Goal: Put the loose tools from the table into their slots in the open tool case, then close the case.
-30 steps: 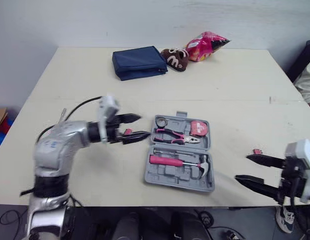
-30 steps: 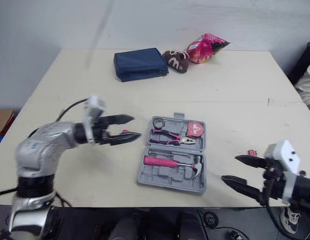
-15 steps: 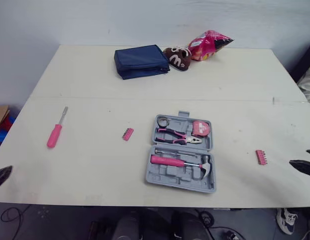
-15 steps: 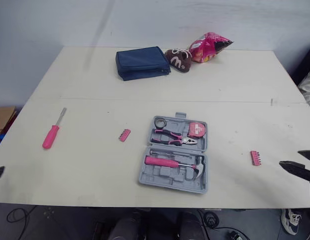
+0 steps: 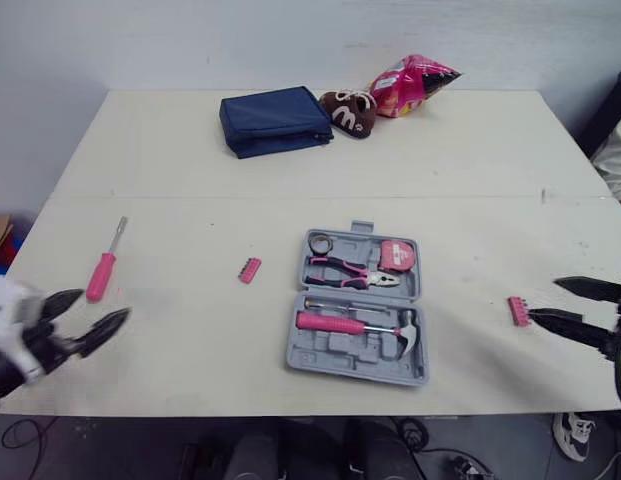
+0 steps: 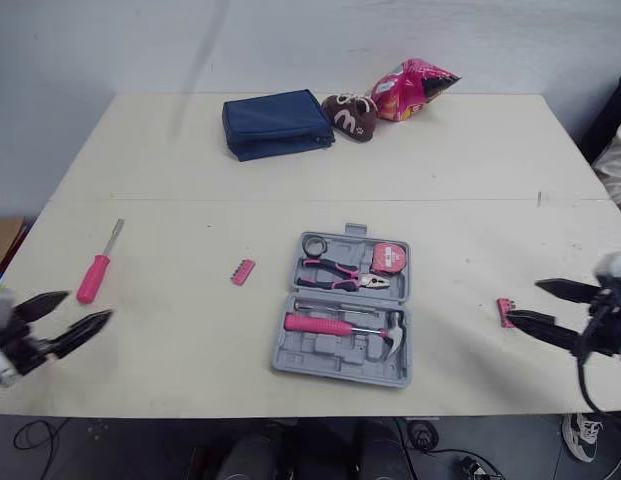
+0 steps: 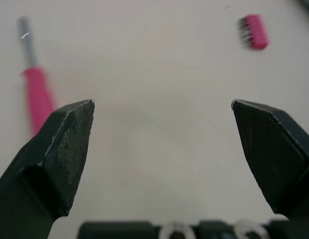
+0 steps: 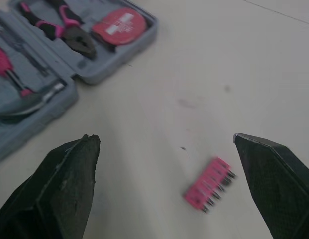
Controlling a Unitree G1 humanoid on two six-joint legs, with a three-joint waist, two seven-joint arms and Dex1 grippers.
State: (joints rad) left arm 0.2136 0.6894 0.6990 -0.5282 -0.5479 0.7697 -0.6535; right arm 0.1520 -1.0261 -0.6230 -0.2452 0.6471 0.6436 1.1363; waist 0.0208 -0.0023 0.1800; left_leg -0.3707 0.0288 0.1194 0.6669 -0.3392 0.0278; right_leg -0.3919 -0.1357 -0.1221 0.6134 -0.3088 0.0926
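The open grey tool case (image 5: 330, 350) lies at the table's middle front, holding pliers (image 5: 352, 272), a red tape measure (image 5: 396, 256) and a pink-handled hammer (image 5: 355, 326). A pink screwdriver (image 5: 102, 270) lies at the left, a pink bit holder (image 5: 250, 269) between it and the case, and a second pink bit holder (image 5: 517, 311) at the right. My left gripper (image 5: 88, 318) is open near the front left edge, just short of the screwdriver (image 7: 37, 97). My right gripper (image 5: 570, 303) is open beside the right bit holder (image 8: 208, 184).
A folded navy pouch (image 5: 274, 121), a brown shoe-like item (image 5: 349, 111) and a pink snack bag (image 5: 410, 81) sit along the table's far side. A person's sleeve (image 5: 616, 160) shows at the right edge. The cream table (image 5: 190, 170) is bare between the far objects and the case.
Both arms dropped out of view half a second ago and have come back in. The left gripper now sits low by the screwdriver instead of near the case. The right gripper has neared the right bit holder.
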